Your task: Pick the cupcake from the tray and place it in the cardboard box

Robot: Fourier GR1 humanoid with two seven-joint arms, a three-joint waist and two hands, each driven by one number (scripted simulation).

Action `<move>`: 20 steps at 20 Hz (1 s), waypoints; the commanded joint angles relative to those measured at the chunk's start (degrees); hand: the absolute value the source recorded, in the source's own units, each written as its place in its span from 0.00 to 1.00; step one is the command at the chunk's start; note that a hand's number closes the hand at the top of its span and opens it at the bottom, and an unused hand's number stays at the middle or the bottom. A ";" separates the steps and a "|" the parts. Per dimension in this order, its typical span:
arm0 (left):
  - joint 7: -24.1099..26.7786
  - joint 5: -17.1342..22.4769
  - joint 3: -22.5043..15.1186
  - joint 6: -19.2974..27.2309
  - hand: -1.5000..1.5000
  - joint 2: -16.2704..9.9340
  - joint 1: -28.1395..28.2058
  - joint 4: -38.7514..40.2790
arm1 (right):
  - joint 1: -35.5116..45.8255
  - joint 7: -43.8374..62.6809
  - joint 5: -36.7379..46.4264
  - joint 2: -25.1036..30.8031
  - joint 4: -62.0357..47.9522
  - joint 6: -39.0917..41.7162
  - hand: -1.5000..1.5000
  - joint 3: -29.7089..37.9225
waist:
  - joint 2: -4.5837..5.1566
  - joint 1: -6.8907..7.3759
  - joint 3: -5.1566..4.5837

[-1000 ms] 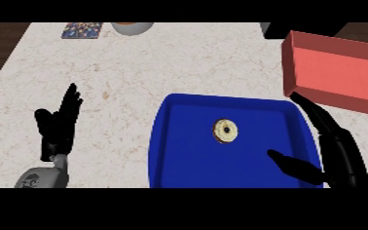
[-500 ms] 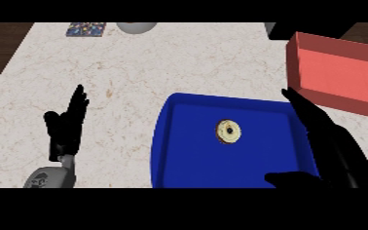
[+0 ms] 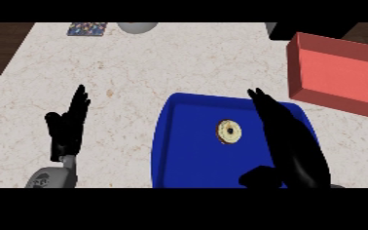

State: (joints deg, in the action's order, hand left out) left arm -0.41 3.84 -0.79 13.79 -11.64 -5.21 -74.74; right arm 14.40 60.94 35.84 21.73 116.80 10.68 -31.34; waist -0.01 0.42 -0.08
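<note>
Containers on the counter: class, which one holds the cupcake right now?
The blue tray, near the view's lower edge, holds the cupcake; the red box at the right shows nothing inside.

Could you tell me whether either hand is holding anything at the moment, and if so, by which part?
Nothing is held. The right hand is open over the blue tray, beside the cupcake. The left hand rests open.

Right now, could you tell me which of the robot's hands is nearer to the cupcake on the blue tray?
The right hand. It is open over the tray, just right of the cupcake. The left hand rests open over the counter, well left of the tray.
</note>
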 commanded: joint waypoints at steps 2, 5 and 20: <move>-1.86 -1.35 -1.10 1.96 0.50 1.81 -0.17 -1.78 | 3.84 10.25 -0.43 -5.20 -3.89 6.25 0.00 0.18 | -0.03 -0.11 0.04; -0.86 -0.21 1.98 -0.42 0.50 -1.08 -2.08 0.80 | 3.78 10.05 0.91 -8.33 -5.40 6.44 0.00 -1.28 | 0.01 -0.30 0.03; -0.61 -2.11 0.19 0.57 0.50 2.15 1.66 -1.48 | 5.00 12.42 8.91 -17.78 -12.42 9.93 0.00 -0.01 | -0.08 -0.33 0.05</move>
State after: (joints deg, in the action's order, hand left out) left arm -1.40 2.84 0.41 13.32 -10.94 -4.74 -75.43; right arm 17.80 63.59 43.81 6.36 104.34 15.05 -32.21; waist -0.05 0.11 -0.03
